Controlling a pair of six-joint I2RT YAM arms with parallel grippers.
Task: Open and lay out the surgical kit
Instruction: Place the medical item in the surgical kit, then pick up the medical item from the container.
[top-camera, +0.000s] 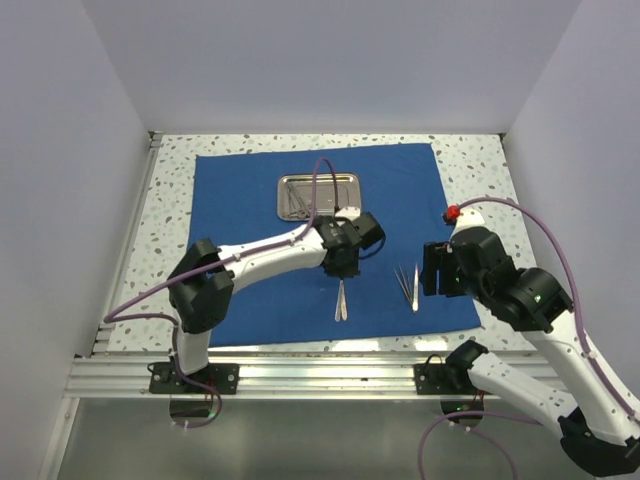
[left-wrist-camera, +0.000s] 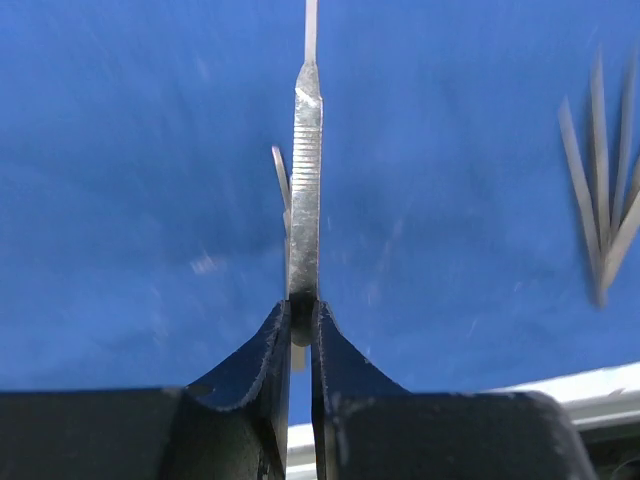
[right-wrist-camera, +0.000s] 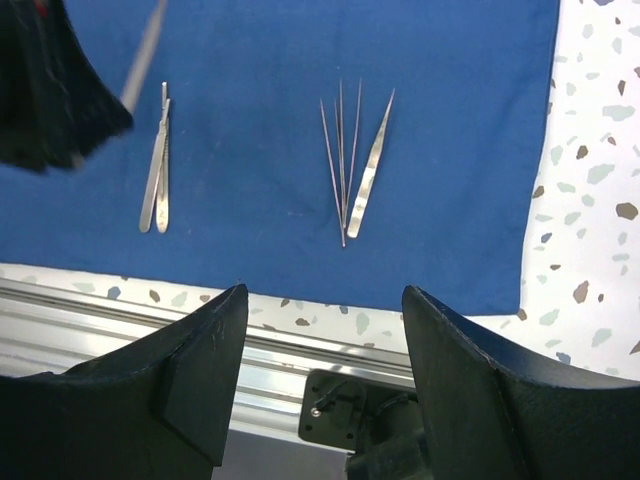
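The royal-blue cloth (top-camera: 240, 230) lies spread flat on the table. The steel tray (top-camera: 318, 195) sits on its far middle with thin instruments still in it. My left gripper (top-camera: 342, 270) is shut on a flat silver ribbed instrument handle (left-wrist-camera: 305, 170) and holds it just above the cloth, over two silver instruments (top-camera: 341, 300) lying side by side, which also show in the right wrist view (right-wrist-camera: 155, 180). A group of tweezers (top-camera: 408, 285) lies on the cloth to the right (right-wrist-camera: 352, 170). My right gripper (right-wrist-camera: 325, 300) is open and empty above the cloth's near right corner.
The terrazzo table (top-camera: 480, 170) shows around the cloth. An aluminium rail (top-camera: 300, 375) runs along the near edge. White walls close in the left, back and right sides. The left arm (top-camera: 260, 258) stretches across the cloth's near half.
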